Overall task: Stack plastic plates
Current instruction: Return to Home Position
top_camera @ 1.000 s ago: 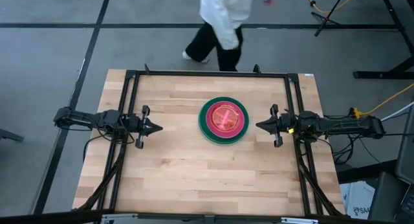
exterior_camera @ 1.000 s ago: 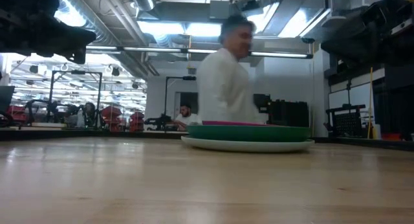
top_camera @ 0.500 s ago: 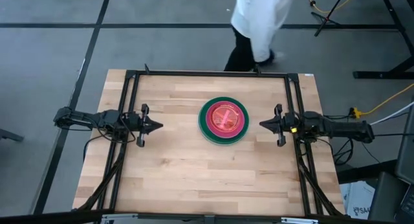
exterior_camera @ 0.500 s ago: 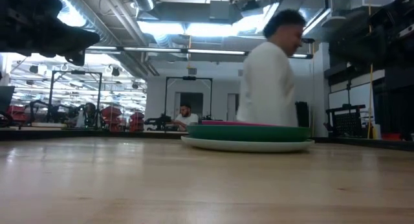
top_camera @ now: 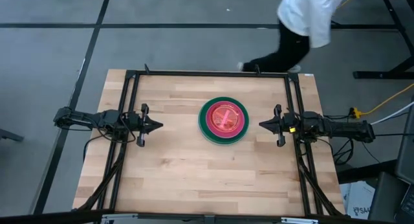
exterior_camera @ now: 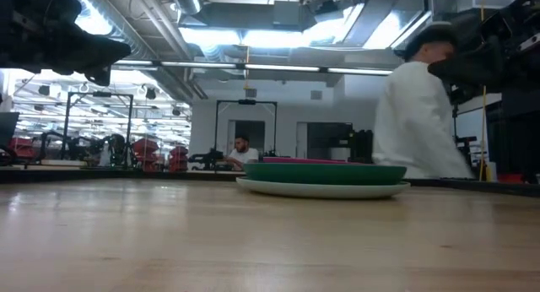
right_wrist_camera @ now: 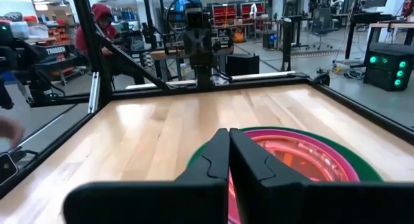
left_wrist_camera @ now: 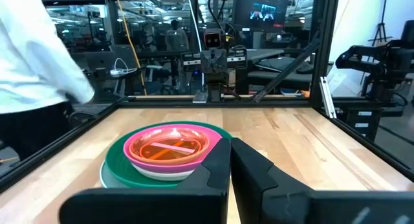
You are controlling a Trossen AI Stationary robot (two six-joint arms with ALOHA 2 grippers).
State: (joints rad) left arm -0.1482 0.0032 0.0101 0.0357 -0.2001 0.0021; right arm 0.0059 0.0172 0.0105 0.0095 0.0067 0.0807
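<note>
All the plates sit in one stack of plates (top_camera: 223, 120) on the table (top_camera: 181, 179), with a pale rim at the bottom, dark green above it, then magenta, and the pink-red plate (left_wrist_camera: 169, 145) on top with orange showing through it. No loose plate shows anywhere around the stack, so the stacking looks finished.

The left hand (top_camera: 155, 126) hangs well off to one side of the stack, fingers pressed together and holding nothing. The right hand (top_camera: 262, 125) hangs on the opposite side, also closed tight and empty. Both point straight at the stack, which lies on the line between them. The right hand is the nearer of the two. The stack is round, so it has no long axis to line up on.

A person (top_camera: 304, 23) walks past beyond the stack's far side, off the table.
</note>
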